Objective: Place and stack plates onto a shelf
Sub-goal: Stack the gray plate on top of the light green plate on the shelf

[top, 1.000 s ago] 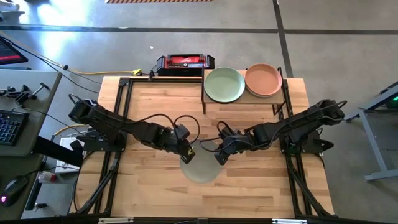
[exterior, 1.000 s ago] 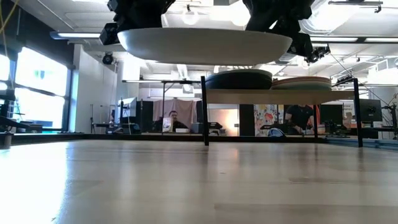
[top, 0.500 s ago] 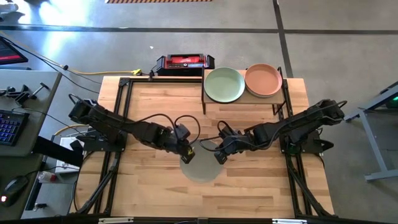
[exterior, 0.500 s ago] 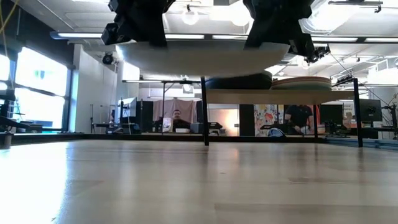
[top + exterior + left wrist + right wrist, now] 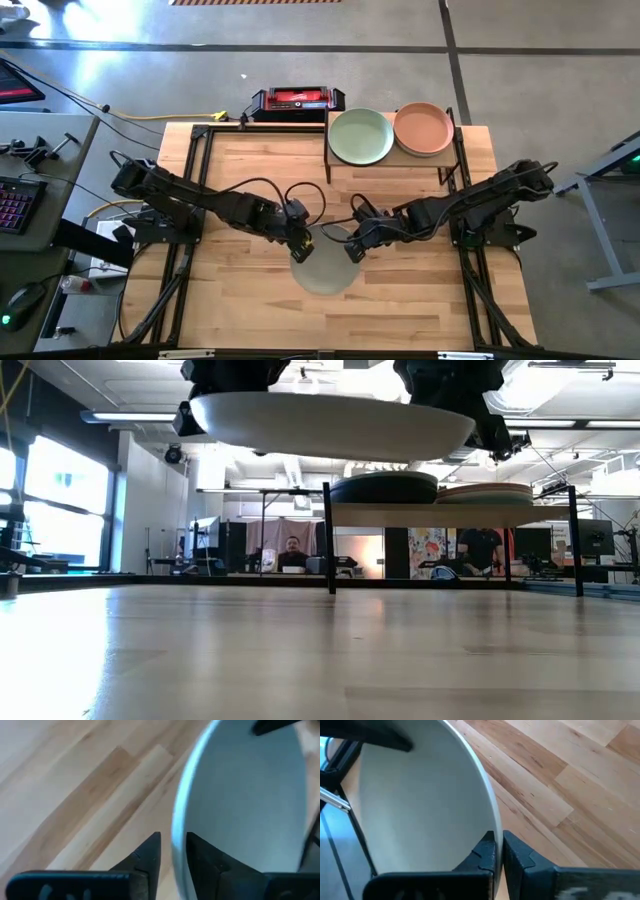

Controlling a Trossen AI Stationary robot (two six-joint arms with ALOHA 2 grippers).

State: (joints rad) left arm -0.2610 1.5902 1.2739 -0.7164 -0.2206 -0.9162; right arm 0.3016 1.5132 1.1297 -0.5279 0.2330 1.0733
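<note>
Handover of a pale off-white plate (image 5: 322,270) above the wooden tabletop (image 5: 230,290), in front of the shelf (image 5: 390,165). The right gripper (image 5: 498,851) was clamped on the plate's rim, fingers pressed together over the edge, evidently taking the load. The left gripper (image 5: 172,851) straddled the opposite rim with fingers apart, the edge loose in the gap, apparently releasing. The plate hung level, clear of the tabletop, probably for carrying to the shelf, which already bore a light green plate (image 5: 360,136) and a salmon plate (image 5: 424,128). Beyond the shelf lay a red-and-black box (image 5: 297,100); the room behind held desks and seated people.
</note>
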